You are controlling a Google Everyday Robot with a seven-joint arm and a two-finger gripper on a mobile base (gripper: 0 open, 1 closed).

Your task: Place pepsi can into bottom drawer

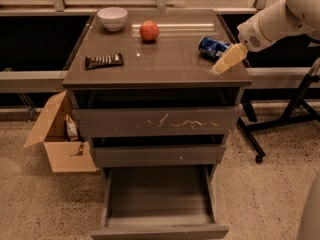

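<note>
The pepsi can (212, 46), blue with white lettering, lies on its side at the right of the cabinet top (160, 66), about midway front to back. My gripper (226, 60), with pale yellow fingers, hangs from the white arm just right of and in front of the can, close to it and near the top's right edge. The bottom drawer (159, 201) is pulled out at the foot of the cabinet and holds nothing.
A white bowl (112, 18), a red apple (149, 30) and a dark snack bar (104, 60) lie on the top. The scratched top drawer (157, 120) and middle drawer (157, 155) are shut. A cardboard box (59, 136) stands left; a black stand (295, 109) right.
</note>
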